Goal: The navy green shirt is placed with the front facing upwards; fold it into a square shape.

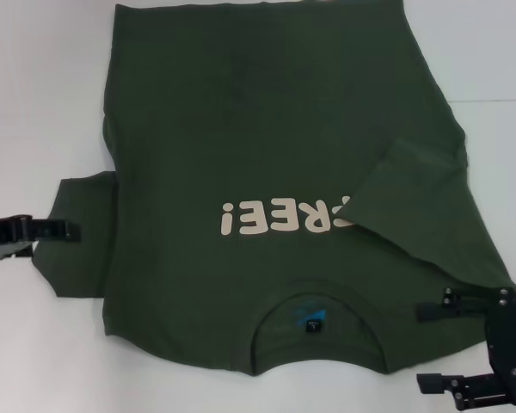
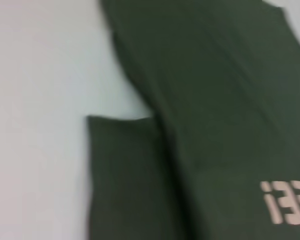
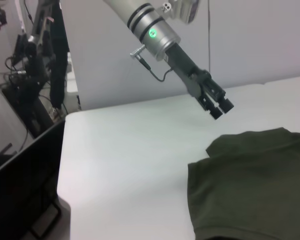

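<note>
We see the navy green shirt (image 1: 267,172) spread front-up over the white table (image 1: 34,86), filling the centre of the head view, collar at the bottom edge and cream lettering upside down; its sleeve at the right of the frame is folded inward over the chest, covering the first letter; the other sleeve lies flat at centre left. The left gripper (image 1: 69,231) reaches in level from the left edge, its tip just over that sleeve's outer hem; in the right wrist view it (image 3: 221,108) hangs clear above the cloth, fingers open. The right gripper (image 1: 426,346) sits at the lower right corner beside the shirt's shoulder, fingers spread wide, holding nothing. The left wrist view adds only a blurred close look at the flat sleeve and lettering.
</note>
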You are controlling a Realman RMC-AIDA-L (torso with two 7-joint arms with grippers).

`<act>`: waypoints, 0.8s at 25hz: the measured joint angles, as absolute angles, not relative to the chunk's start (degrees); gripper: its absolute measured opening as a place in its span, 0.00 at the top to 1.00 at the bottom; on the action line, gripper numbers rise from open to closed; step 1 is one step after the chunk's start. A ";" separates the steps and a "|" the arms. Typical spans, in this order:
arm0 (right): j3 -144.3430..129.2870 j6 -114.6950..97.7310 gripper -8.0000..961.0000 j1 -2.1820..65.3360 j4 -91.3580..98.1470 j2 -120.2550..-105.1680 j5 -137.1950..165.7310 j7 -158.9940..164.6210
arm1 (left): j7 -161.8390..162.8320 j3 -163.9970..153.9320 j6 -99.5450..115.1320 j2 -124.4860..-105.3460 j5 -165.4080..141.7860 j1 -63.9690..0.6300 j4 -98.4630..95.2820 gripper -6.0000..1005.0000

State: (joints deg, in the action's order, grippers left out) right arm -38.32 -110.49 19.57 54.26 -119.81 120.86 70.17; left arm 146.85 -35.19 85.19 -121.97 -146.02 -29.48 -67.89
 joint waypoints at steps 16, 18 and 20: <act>-38.98 -109.23 0.13 21.45 52.84 -119.86 120.94 70.11 | 157.91 -36.12 82.11 -120.82 -157.54 -35.42 -60.37 0.10; -39.00 -109.22 0.13 21.65 52.70 -119.87 120.93 70.11 | 157.94 -36.12 81.13 -120.80 -157.60 -35.52 -59.58 0.10; -39.01 -109.10 0.13 21.86 52.35 -119.88 120.95 70.17 | 157.97 -36.12 80.31 -120.74 -157.62 -35.54 -58.82 0.10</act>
State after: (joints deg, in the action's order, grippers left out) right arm -39.02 -109.10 21.86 52.35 -119.88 120.95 70.17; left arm 157.97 -36.12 80.30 -120.74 -157.62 -35.54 -58.82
